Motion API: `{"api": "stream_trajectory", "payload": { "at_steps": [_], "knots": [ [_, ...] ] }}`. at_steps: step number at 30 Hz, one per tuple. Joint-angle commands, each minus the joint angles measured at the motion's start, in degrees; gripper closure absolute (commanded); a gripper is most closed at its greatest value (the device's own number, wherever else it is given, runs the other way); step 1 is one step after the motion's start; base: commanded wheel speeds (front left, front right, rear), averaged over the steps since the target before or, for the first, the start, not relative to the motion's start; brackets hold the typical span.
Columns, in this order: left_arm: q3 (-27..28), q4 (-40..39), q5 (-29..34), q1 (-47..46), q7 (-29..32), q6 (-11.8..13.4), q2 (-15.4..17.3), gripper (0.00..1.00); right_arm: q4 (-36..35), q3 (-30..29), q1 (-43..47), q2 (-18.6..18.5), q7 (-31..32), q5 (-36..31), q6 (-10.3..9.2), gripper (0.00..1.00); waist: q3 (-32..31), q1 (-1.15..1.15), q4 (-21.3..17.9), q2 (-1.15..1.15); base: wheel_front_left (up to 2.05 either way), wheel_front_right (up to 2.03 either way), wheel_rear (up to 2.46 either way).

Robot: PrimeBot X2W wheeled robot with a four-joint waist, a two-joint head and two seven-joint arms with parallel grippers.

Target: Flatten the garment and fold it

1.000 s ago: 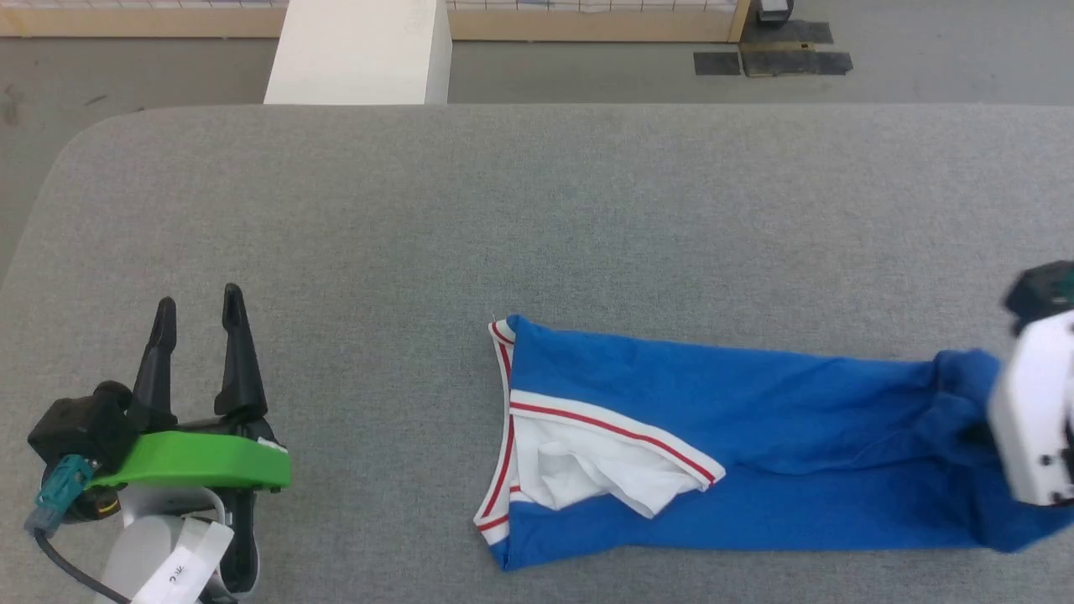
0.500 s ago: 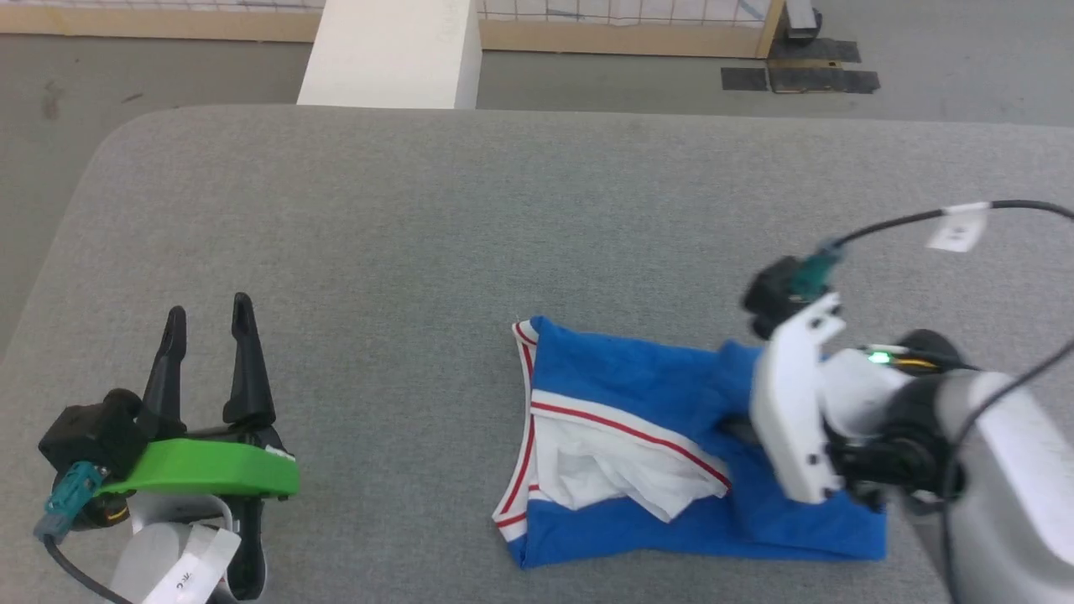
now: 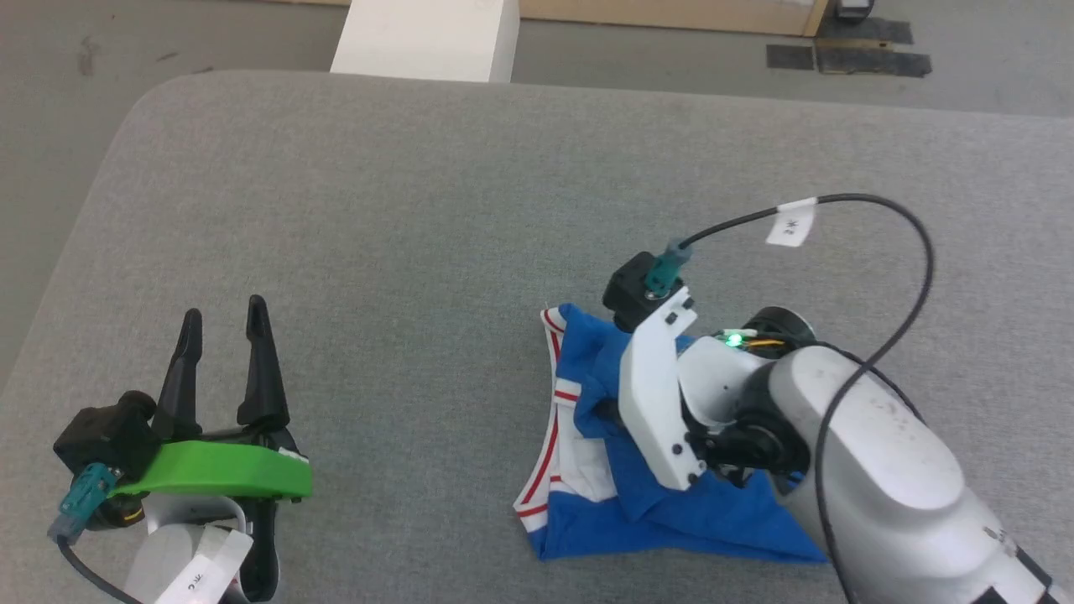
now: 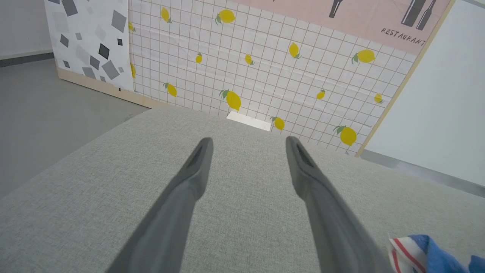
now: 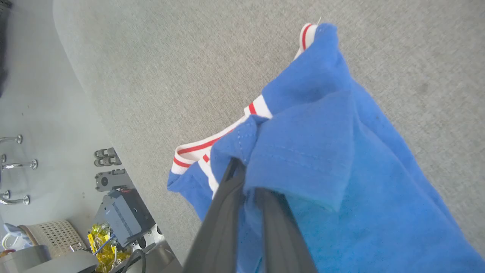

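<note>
The grey surface has a rounded far-left corner, and bare cloth stretches wide to the left of the garment and beyond it. The garment sits bunched at right-centre, its lower hem close to the near edge. Past the far edge stands a white block on the floor.

The left wrist view adds a lemon-patterned wall panel behind the surface, and catches a striped corner of the garment at the lower right. The right wrist view looks over the surface's edge to a grey box on the floor below.

The left gripper rests at the near left, well apart from the garment, with its fingers spread and nothing between them. The right gripper has its two dark fingers drawn nearly together, pinching a fold of the blue cloth that drapes over them, above the red-and-white trim.
</note>
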Motion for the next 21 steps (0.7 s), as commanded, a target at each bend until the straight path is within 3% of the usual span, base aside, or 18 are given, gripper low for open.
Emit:
{"api": "stream_trajectory", "payload": {
  "at_steps": [1, 10, 11, 12, 21],
  "knots": [
    [0.10, 0.05, -0.42, -0.64, -0.23, -0.39, -0.31, 0.00, 1.64, 0.88, -1.19, 0.62, -1.45, -0.51, -0.09, 1.00, 0.96, 0.00, 0.79, 0.00, 0.00, 0.00, 0.00],
    [0.53, 0.55, 0.12, -1.32, -0.23, -1.14, -1.27, 0.00, 12.19, 5.04, -3.35, 3.20, -9.49, -0.79, -0.09, 1.00, 2.28, 0.00, 1.36, 0.00, 0.00, 0.00, 0.00],
    [0.60, 0.63, 0.24, -1.33, -0.23, -1.23, -1.34, 0.00, 12.68, 5.56, -3.71, 3.47, -10.25, -0.48, -0.09, 0.67, 2.26, 0.00, 1.28, 0.00, 0.00, 0.00, 0.00],
    [0.72, 0.68, 0.36, -1.34, -0.23, -1.31, -1.39, 0.00, 12.89, 6.11, -4.11, 3.68, -10.93, 0.00, -0.09, 0.00, 2.21, 0.00, 1.14, 0.00, 0.00, 0.00, 0.00],
    [1.33, 1.46, 1.05, -0.93, -0.23, -1.77, -1.34, 0.00, 9.15, 9.10, -6.80, 4.09, -15.63, 6.70, -0.09, 0.00, 0.10, 0.00, -1.02, 0.00, 0.00, 0.00, 0.00]
  ]
}}
